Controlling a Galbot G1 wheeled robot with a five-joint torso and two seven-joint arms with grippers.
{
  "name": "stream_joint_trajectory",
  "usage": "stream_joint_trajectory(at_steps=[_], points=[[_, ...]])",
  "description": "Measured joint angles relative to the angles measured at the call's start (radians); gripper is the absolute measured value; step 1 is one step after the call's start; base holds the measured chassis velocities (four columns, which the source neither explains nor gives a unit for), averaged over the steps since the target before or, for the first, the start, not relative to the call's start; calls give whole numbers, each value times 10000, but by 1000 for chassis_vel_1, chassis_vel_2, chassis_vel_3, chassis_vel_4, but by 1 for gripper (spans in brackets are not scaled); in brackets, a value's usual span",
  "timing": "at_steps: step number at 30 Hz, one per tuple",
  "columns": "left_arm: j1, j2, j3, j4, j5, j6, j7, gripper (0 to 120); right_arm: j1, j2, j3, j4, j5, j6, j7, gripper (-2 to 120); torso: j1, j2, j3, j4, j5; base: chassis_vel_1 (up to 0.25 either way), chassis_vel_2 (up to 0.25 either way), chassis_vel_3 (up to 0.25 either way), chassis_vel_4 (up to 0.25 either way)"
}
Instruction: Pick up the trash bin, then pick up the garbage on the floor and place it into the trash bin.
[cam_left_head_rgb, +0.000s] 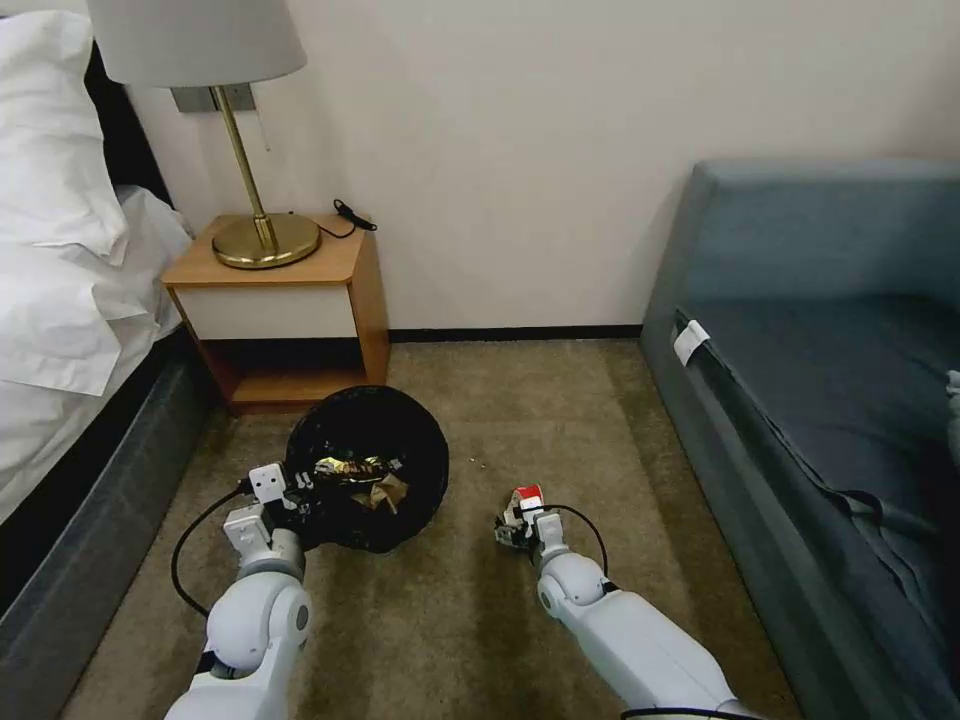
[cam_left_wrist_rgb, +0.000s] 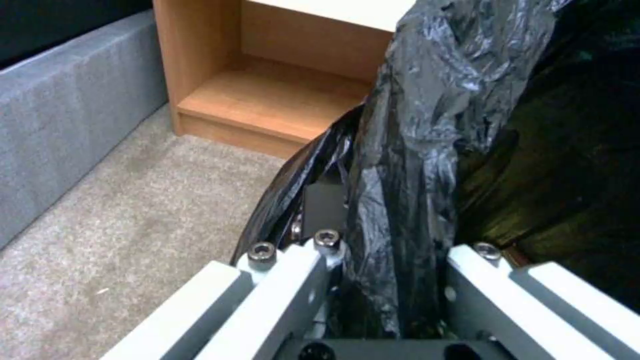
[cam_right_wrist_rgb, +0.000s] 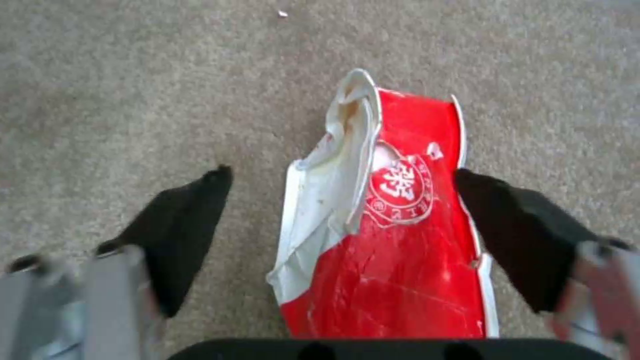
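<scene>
The right end effector (cam_right_wrist_rgb: 340, 200) hangs low over the carpet, spread wide around our red-and-white wrapper (cam_right_wrist_rgb: 393, 240). Our left end effector (cam_left_head_rgb: 290, 487) grips the trash bin (cam_left_head_rgb: 400, 420) by its bag-covered rim, gold wrapper (cam_left_head_rgb: 352, 468) inside.

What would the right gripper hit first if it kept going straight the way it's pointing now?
Probably the red-and-white wrapper: it lies on the carpet between the open fingers of the right gripper, which points down at it. Just beyond comes the carpet itself.
</scene>
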Motion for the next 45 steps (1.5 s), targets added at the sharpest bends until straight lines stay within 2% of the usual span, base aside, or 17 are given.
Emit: stream_joint_trajectory(at_steps=[1,3,4,6,10,13,16,19,22,23,28,31,33,34,39,40,45], points=[[0,0,0,0,0,0,0,1,0,0,0,0,0,0,0,85,0,0,0,0,0,0,0,0,0],[-12,-9,1,0,7,-3,0,1,-31,35,93,-18,0,36,51,71,0,0,0,0,0,0,0,0,0],[-12,-9,1,0,7,-3,0,1,-31,35,93,-18,0,36,51,71,0,0,0,0,0,0,0,0,0],[-25,-28,11,0,24,-9,2,1,-62,38,148,-24,-8,75,83,61,0,0,0,0,0,0,0,0,0],[-25,-58,12,-2,60,-36,-3,1,-93,42,218,-25,2,74,191,51,0,0,0,0,0,0,0,0,0],[-20,-103,1,-3,98,-61,-93,1,-145,42,254,-30,2,73,235,34,0,0,0,0,0,0,0,0,0],[-20,-106,-5,-3,100,-61,-135,1,-149,47,263,-47,-46,74,285,28,0,-1,0,0,0,0,0,0,0],[-26,-104,-11,-3,101,-61,-167,1,-170,60,280,-77,-129,78,367,14,0,-2,0,0,0,0,0,0,0],[-28,-104,-11,-5,101,-62,-169,1,-186,57,283,-77,-143,88,370,7,0,-1,0,0,0,0,0,0,0],[-29,-104,-11,-7,100,-62,-171,1,-201,52,303,-74,-160,98,374,0,0,-2,0,0,0,0,0,0,0],[-47,-112,5,-7,101,-57,-184,1,-230,22,438,132,-210,218,448,0,0,-1,0,0,0,0,0,0,0],[-57,-147,8,-7,112,-47,-216,1,-302,-16,699,934,126,284,638,0,0,-1,0,-1,0,0,0,0,0],[-29,-188,11,22,151,-46,-219,1,-325,-70,898,1930,381,301,877,0,0,-1,0,0,-1,0,0,0,0],[-29,-188,11,22,151,-46,-219,1,-325,-70,898,1930,381,301,877,0,0,-1,0,0,-1,0,0,0,0],[-12,-305,66,54,236,-45,-225,1,-146,-103,1016,3881,589,619,1457,0,0,-1,0,0,-1,0,0,0,0],[-12,-305,66,54,236,-45,-225,1,-146,-103,1016,3881,589,619,1457,0,0,-1,0,0,-1,0,0,0,0],[31,-400,95,96,303,-46,-278,1,99,-71,590,5894,745,833,1945,0,0,-1,-1,1,-2,0,0,0,0]])
